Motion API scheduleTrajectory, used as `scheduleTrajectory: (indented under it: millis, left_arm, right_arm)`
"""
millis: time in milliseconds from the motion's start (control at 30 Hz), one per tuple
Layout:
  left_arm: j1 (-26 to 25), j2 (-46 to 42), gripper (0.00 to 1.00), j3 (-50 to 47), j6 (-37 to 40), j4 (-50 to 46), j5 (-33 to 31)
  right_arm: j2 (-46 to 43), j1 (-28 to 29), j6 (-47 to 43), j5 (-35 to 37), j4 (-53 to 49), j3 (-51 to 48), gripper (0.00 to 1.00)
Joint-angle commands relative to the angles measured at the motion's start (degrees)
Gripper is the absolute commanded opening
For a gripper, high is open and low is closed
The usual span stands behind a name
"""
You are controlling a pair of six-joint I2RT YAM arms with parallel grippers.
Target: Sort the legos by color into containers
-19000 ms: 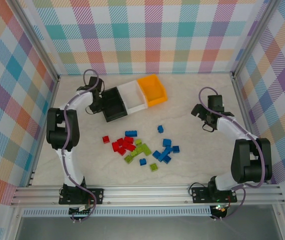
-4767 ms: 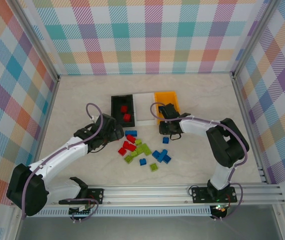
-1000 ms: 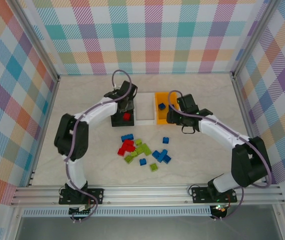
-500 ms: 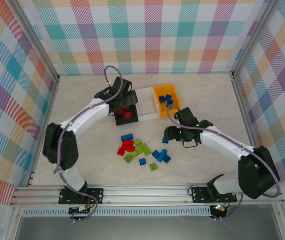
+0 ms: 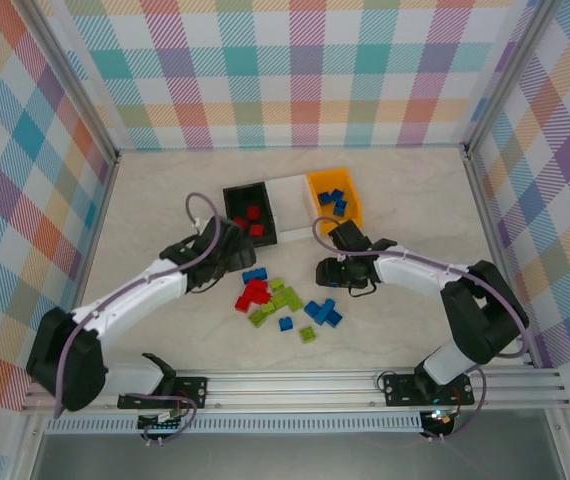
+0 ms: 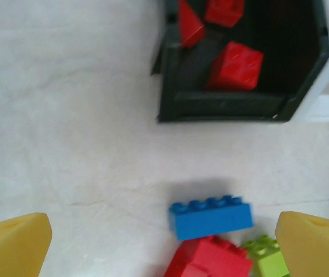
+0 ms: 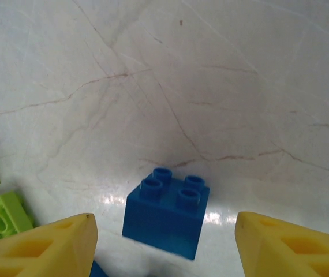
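In the left wrist view my left gripper [image 6: 164,249] is open, its yellow fingertips [image 6: 14,242] wide apart just short of a long blue lego [image 6: 210,216], a red lego [image 6: 210,261] and a lime one [image 6: 265,259]. From above, this gripper [image 5: 235,262] sits left of the pile [image 5: 275,296]. My right gripper [image 7: 167,248] is open around a square blue lego [image 7: 167,216] standing on the table, with clear gaps on both sides. The black bin [image 5: 233,195] holds red legos [image 6: 235,64]. The white bin [image 5: 291,186] looks empty. The orange-yellow bin [image 5: 352,212] holds blue legos [image 5: 331,198].
Loose blue legos [image 5: 323,312] and a lime one [image 5: 307,333] lie toward the near side of the pile. Two lime legos [image 7: 0,216] lie left of my right gripper [image 5: 325,273]. Checked walls and metal rails [image 5: 295,385] enclose the pale table.
My left gripper has come away from above the black bin and moved toward me to the pile's left side. My right gripper shifted left and settled around the square blue lego.
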Motion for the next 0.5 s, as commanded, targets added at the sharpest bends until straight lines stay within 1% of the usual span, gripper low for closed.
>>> scheduleTrajectory:
  millis: [0, 100, 200, 267, 333, 467]
  left_arm:
    - [0.41, -5.79, 1.0, -4.19, -3.77, 0.22, -2.6]
    - [0.41, -7.94, 1.0, -6.63, -4.69, -0.19, -3.19]
    - [0.51, -8.09, 1.0, -6.95, -4.83, -1.4, -4.14]
    - [0.49, -7.61, 1.0, -6.41, -4.86, -2.19, -4.65]
    - [0.58, -7.16, 1.0, -5.82, -4.69, -2.84, -5.5]
    - [1.08, -6.67, 1.0, -5.68, -4.93, -3.96, -7.22]
  right_arm:
    - [1.47, 0.77, 0.78, 0.95, 0.35, 1.26, 0.62]
    - [3.14, 0.92, 0.75, 1.13, 1.32, 1.65, 0.57]
    - [4.48, 0.92, 0.57, 1.62, 2.09, 2.21, 0.52]
    - [5.2, 0.92, 0.39, 1.55, 2.36, 2.73, 0.46]
    - [5.19, 0.93, -0.01, 1.38, 2.6, 3.02, 0.37]
    - [3.5, 0.93, -0.89, 1.66, 2.32, 3.86, 0.25]
